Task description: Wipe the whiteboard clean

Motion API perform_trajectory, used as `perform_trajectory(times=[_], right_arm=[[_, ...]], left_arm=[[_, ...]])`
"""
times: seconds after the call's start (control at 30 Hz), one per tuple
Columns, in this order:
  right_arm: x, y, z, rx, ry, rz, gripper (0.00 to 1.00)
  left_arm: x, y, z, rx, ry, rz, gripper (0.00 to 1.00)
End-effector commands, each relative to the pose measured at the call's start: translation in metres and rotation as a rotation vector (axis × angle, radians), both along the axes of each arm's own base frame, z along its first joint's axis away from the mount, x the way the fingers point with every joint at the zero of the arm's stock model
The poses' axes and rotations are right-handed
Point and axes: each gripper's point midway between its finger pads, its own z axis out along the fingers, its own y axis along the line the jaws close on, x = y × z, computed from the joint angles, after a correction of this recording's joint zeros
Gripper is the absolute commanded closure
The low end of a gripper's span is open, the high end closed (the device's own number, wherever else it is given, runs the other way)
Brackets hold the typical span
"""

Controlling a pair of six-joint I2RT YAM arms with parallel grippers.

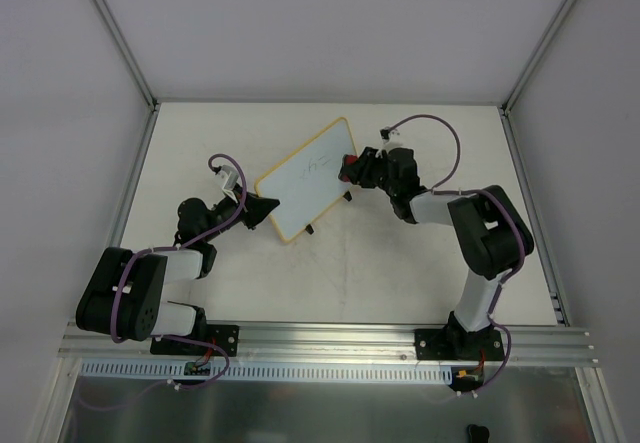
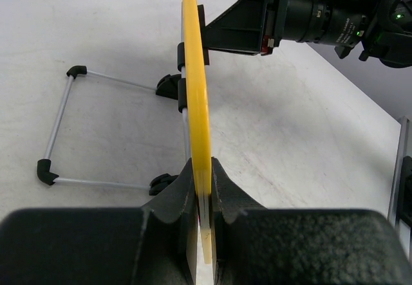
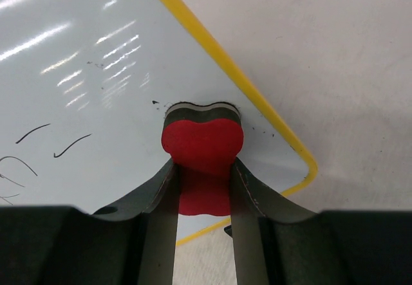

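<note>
The whiteboard (image 1: 305, 180) stands tilted on the table, white with a yellow frame and dark marks near its middle. My left gripper (image 1: 262, 211) is shut on its near-left edge; the left wrist view shows the yellow frame (image 2: 196, 98) edge-on, pinched between my jaws (image 2: 204, 188). My right gripper (image 1: 352, 168) is shut on a red eraser (image 3: 201, 148), whose dark felt face presses against the board's surface (image 3: 96, 73) near its right corner. Thin dark strokes (image 3: 51, 145) lie left of the eraser.
The board's wire stand (image 2: 58, 130) with black feet rests on the table behind it. Metal frame posts and a rail (image 1: 330, 343) bound the white table; walls close in on the left and right.
</note>
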Motion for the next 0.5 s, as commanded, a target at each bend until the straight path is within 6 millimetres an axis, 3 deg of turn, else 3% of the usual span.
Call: perform_trajectory(times=[0.0, 0.47], right_arm=[[0.019, -0.004, 0.012, 0.054, -0.008, -0.027, 1.0], [-0.006, -0.018, -0.04, 0.027, 0.127, -0.138, 1.0]], left_arm=[[-0.025, -0.022, 0.016, -0.004, -0.076, -0.18, 1.0], [-0.024, -0.022, 0.016, -0.005, -0.075, -0.178, 1.0]])
